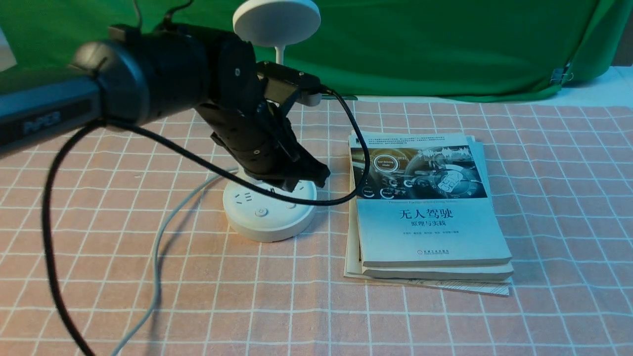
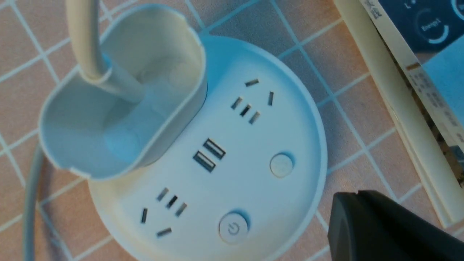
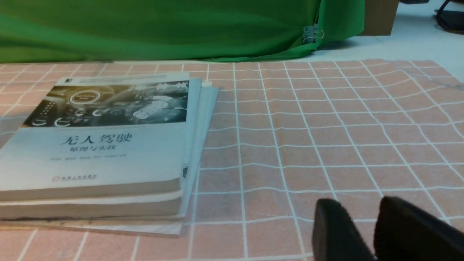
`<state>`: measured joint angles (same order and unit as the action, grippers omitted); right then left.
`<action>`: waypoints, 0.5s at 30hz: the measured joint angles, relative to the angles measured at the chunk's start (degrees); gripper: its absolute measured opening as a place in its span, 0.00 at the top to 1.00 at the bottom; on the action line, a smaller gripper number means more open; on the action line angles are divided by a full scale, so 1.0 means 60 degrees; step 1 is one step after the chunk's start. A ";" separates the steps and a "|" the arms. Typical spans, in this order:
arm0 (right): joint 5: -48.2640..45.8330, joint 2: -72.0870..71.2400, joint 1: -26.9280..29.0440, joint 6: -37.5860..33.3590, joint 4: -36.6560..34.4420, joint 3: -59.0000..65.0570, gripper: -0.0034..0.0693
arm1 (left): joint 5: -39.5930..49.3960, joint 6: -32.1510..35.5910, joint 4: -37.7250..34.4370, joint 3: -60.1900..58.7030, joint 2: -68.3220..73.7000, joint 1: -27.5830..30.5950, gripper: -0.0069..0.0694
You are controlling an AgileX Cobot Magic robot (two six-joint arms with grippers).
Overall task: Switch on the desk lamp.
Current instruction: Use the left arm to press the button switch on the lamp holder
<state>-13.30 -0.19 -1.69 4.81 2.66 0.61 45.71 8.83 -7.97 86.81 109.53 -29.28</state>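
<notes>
The desk lamp is white, with its round base point(image 1: 269, 215) on the checked cloth and its flat disc head point(image 1: 277, 20) up at the back. In the left wrist view I see the base point(image 2: 232, 145) with sockets, USB ports, a plain round button point(image 2: 281, 165), a power button point(image 2: 233, 228), the cup-shaped holder point(image 2: 123, 94) and the neck point(image 2: 85, 40). My left gripper point(image 1: 306, 178) is shut and empty; it hovers over the base's right rear part, its tip point(image 2: 357, 194) just past the rim. My right gripper point(image 3: 357, 204) hangs low over bare cloth, its fingers slightly apart and empty.
A stack of books point(image 1: 425, 207) lies right of the lamp base, and it also shows in the right wrist view point(image 3: 105, 145). The lamp's grey cord point(image 1: 160, 237) runs forward on the left. A green cloth point(image 1: 445, 44) hangs at the back. My arm's black cable point(image 1: 363, 163) loops beside the books.
</notes>
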 joint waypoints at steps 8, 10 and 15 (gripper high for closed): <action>0.0000 0.0000 0.0000 0.0000 0.0000 0.0000 0.62 | 0.0033 -0.0218 0.0024 0.0428 0.0906 -0.0011 0.88; 0.0000 0.0000 0.0000 0.0000 0.0000 0.0000 0.62 | 0.0033 -0.0218 0.0053 0.0428 0.1026 -0.0011 0.88; 0.0000 0.0000 0.0000 0.0000 0.0000 0.0000 0.62 | -0.0175 -0.0229 0.0255 0.0428 0.1168 -0.0011 0.88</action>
<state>-13.30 -0.19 -1.69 4.81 2.66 0.61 44.66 7.46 -6.44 89.38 116.54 -29.35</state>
